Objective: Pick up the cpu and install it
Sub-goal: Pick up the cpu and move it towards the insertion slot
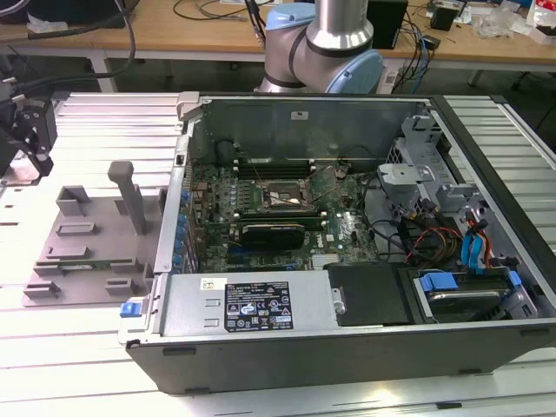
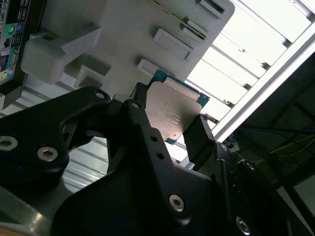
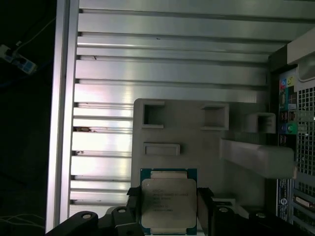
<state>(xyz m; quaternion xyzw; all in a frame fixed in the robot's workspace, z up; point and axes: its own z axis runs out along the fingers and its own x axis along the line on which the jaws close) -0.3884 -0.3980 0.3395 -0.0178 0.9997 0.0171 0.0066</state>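
Note:
The cpu (image 3: 168, 209) is a small square chip with a silvery top plate and a green edge. My gripper (image 3: 168, 195) is shut on it, one black finger (image 3: 132, 199) on each of two opposite sides. The second wrist view has the same hold: the cpu (image 2: 173, 109) sits between the fingers (image 2: 199, 135) of the gripper (image 2: 170, 122). It hangs above the grey holder plate (image 3: 187, 132). In the exterior view my gripper (image 1: 30, 139) is at the far left, above the holder plate (image 1: 82, 248). The black-and-metal socket frame (image 1: 282, 196) lies on the board inside the open computer case (image 1: 347, 313).
The holder plate carries raised blocks and an upright grey post (image 1: 130, 195). It rests on a ribbed aluminium table (image 3: 172, 59), beside the case's left wall (image 1: 174, 208). Inside the case are a long black card (image 1: 274, 231), cables and drive bays (image 1: 469, 252). The arm's base (image 1: 326, 52) stands behind the case.

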